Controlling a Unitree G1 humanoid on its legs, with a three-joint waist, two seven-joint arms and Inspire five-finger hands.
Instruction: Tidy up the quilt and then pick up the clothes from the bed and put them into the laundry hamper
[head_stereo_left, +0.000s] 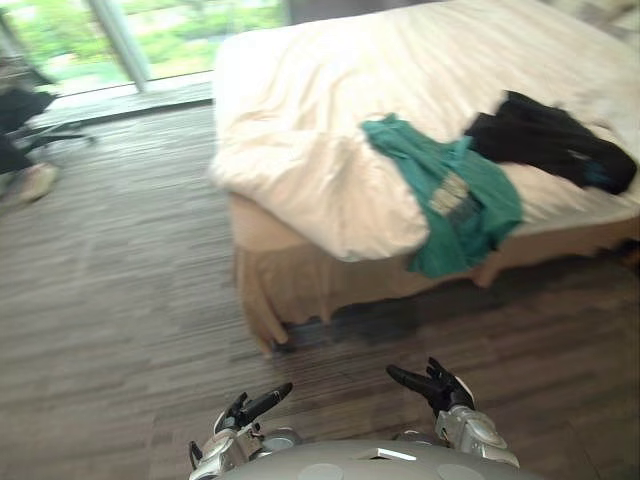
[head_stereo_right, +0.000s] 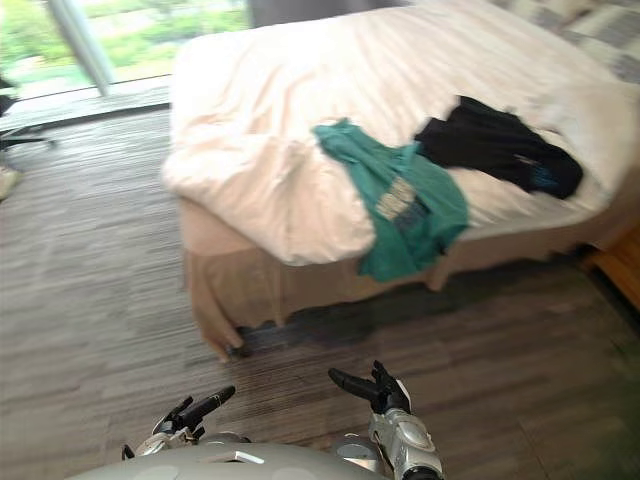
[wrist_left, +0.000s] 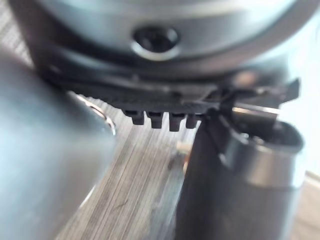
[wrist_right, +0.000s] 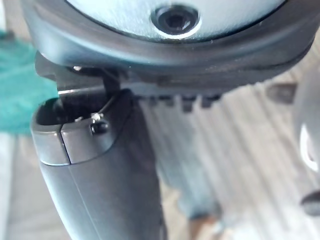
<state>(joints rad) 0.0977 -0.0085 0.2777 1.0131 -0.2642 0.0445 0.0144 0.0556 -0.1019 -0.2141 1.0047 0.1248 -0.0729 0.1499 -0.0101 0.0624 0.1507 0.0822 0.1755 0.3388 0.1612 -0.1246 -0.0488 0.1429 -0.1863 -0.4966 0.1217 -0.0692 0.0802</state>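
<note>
White rumpled quilt (head_stereo_left: 320, 160), centre; teal printed garment (head_stereo_left: 465, 205), print unreadable, over edge of bed (head_stereo_left: 300, 275); black garment (head_stereo_left: 545, 140) upper right; black chair (head_stereo_left: 25, 108) upper left. Left hand (head_stereo_left: 250, 408), right hand (head_stereo_left: 437, 386), bottom: fingers straight, empty.

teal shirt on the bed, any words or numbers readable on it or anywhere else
Nothing can be read.
On the teal shirt: a pale printed block, too blurred to read.
On the black garment: a small bluish patch near one end, too blurred to tell if it is print.
</note>
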